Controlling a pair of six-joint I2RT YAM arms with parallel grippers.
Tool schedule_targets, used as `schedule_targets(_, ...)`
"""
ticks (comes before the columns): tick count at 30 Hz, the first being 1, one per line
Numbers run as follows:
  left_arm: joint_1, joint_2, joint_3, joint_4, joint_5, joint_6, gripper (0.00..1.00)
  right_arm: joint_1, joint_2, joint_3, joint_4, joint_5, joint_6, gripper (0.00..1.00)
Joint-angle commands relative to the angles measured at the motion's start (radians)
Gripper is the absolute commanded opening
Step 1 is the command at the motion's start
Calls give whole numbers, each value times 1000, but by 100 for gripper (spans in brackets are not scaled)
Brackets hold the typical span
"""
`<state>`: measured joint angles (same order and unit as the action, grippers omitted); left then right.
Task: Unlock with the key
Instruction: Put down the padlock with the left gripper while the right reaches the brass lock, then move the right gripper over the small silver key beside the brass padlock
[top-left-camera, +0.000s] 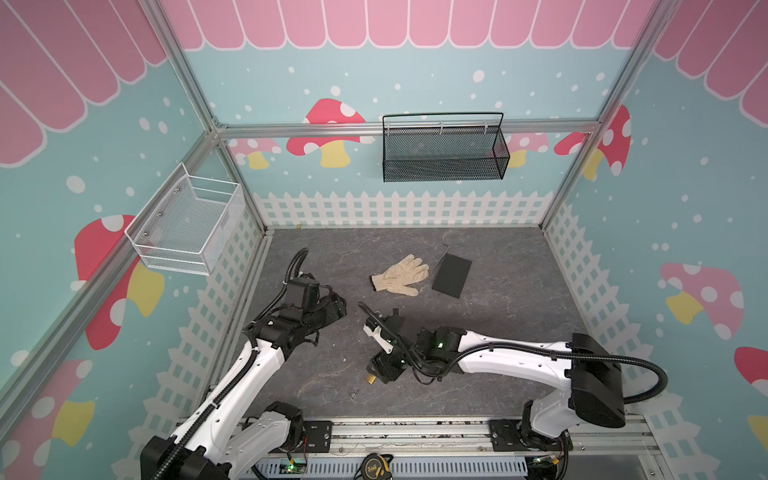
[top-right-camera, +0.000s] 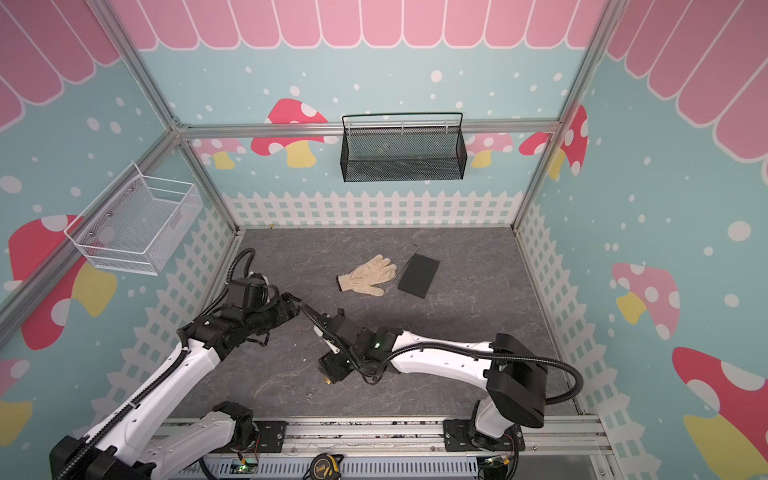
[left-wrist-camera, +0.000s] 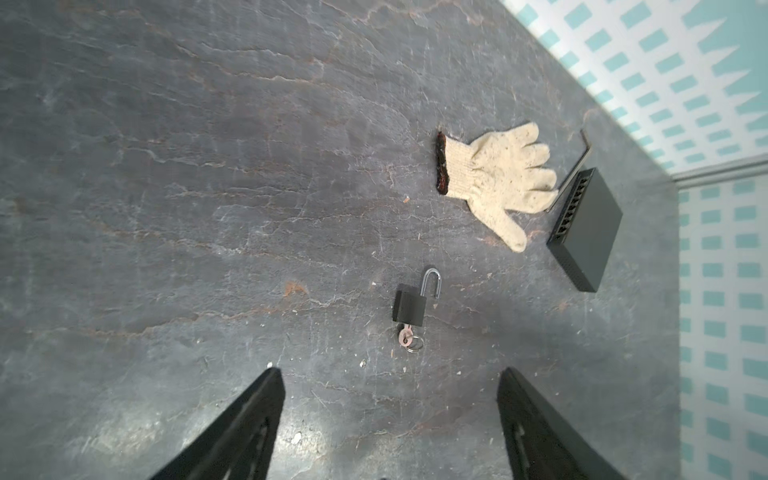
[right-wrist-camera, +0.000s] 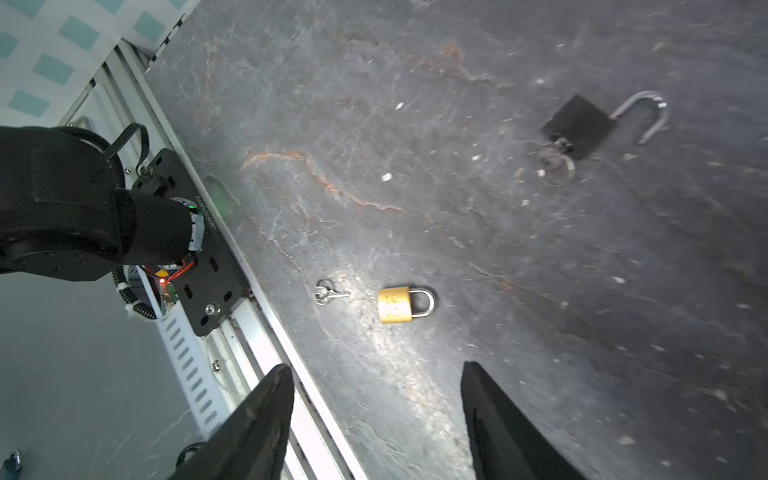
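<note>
One black padlock (left-wrist-camera: 409, 307) on seemingly crumb-flecked grey tabletop (top-left-camera: 519, 291) amid mushroom-print walls (top-left-camera: 415, 83)

Both top views: high at front, angled down toward back wall (top-left-camera: 415, 83), far off; whole tabletop (top-left-camera: 519, 324) and both arms in frame, nearly same picture.
Left wrist view: low, close, looks past left pincer (left-wrist-camera: 390, 370) to black padlock (left-wrist-camera: 409, 307), glove (left-wrist-camera: 503, 178), black box (left-wrist-camera: 590, 232).
Right wrist view: close, looks past right pincer (right-wrist-camera: 376, 365) to brass padlock (right-wrist-camera: 397, 305), front rail (right-wrist-camera: 257, 332).
Wrist views share black padlock; glove, black box also in top views.
</note>
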<state>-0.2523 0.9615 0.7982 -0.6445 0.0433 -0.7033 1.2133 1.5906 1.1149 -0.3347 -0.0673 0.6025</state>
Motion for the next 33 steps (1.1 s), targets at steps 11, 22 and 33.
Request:
schedule_targets(11, 109, -168, 6, -142, 66, 0, 99, 146, 231, 76, 98, -59, 170, 61)
schedule_targets(22, 113, -235, 6, -152, 64, -34, 99, 158, 374, 146, 66, -71, 158, 56)
schedule_targets(33, 113, -278, -1, -158, 16, -62, 99, 152, 451, 227, -16, 33, 90, 52)
